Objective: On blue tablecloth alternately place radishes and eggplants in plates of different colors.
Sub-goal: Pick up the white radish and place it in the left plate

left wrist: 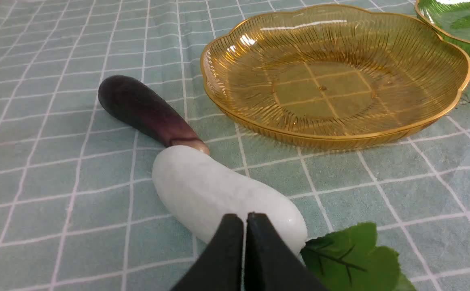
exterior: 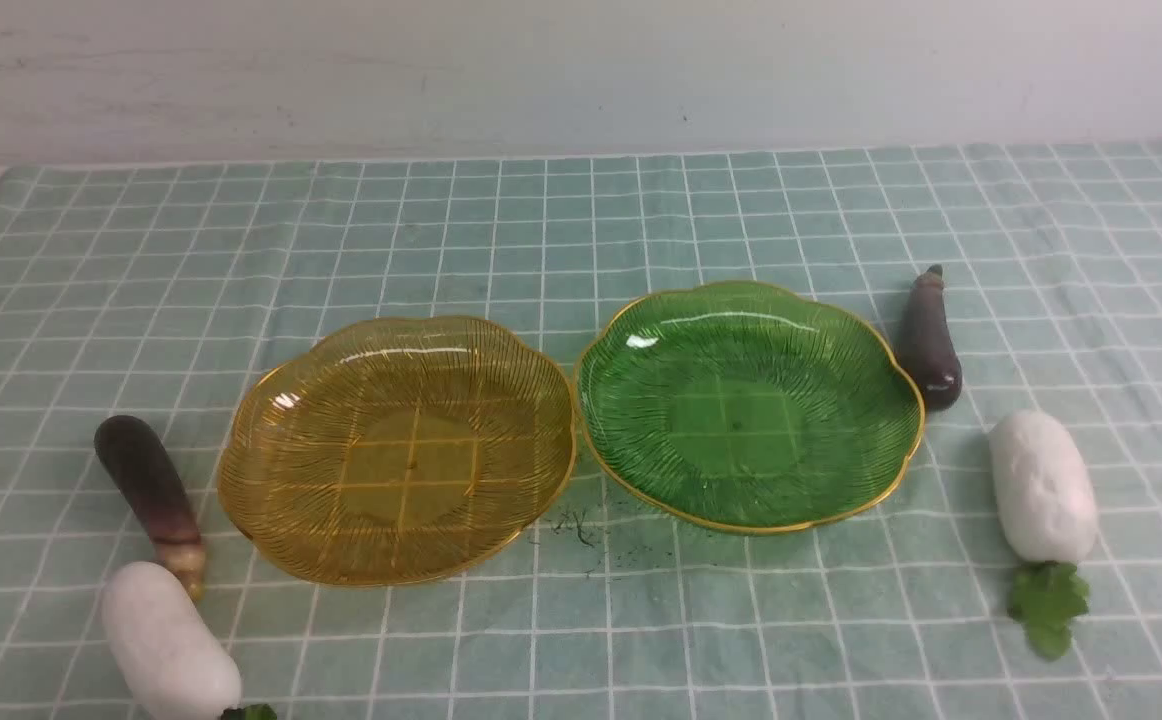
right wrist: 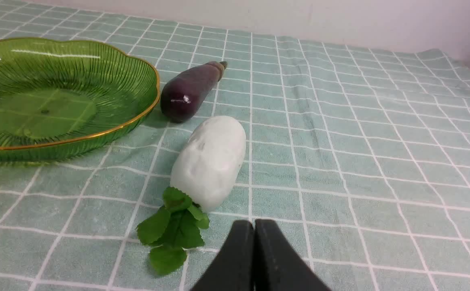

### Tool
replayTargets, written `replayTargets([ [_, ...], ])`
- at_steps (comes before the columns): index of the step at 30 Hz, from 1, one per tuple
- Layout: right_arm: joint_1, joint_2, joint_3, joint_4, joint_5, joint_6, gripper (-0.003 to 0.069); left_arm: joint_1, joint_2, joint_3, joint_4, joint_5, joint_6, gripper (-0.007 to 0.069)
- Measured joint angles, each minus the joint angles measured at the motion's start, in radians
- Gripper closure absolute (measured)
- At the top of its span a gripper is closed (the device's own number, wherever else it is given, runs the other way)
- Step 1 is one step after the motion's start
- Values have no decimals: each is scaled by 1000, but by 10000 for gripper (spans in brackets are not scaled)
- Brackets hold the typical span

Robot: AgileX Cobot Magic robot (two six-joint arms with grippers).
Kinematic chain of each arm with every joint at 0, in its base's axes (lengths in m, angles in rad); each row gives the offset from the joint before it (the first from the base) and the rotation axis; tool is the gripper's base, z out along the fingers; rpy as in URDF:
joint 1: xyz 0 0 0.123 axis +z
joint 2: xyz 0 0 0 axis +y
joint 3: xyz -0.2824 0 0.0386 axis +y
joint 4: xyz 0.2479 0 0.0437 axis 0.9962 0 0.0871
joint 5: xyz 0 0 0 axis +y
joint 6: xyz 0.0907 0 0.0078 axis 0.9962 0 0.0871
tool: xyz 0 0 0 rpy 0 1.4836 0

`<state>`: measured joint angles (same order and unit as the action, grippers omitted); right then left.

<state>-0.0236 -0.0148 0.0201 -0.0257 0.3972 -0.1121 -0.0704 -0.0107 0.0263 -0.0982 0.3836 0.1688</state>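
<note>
Plates [exterior: 401, 450] (amber and green, unlettered) sit mid-table [exterior: 501, 640]; left pincer [left wrist: 245, 220] and right pincer [right wrist: 253, 226] are together.

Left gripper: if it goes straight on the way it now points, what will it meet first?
Probably the white radish, just past the shut tips of the left gripper in its wrist view; the depth between them is unclear.
</note>
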Motion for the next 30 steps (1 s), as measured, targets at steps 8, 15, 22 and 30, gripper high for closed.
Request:
replayTargets([
  [8, 0, 0, 0, 0, 0, 0, 671, 0, 0, 0, 0, 0, 0, 632],
  [15, 0, 0, 0, 0, 0, 0, 671, 0, 0, 2, -2, -18, -2, 632],
  [22, 0, 0, 0, 0, 0, 0, 671, 0, 0, 2, -290, -192, -180, 632],
  [30, 0, 0, 0, 0, 0, 0, 671, 0, 0, 2, -565, -310, -225, 632],
])
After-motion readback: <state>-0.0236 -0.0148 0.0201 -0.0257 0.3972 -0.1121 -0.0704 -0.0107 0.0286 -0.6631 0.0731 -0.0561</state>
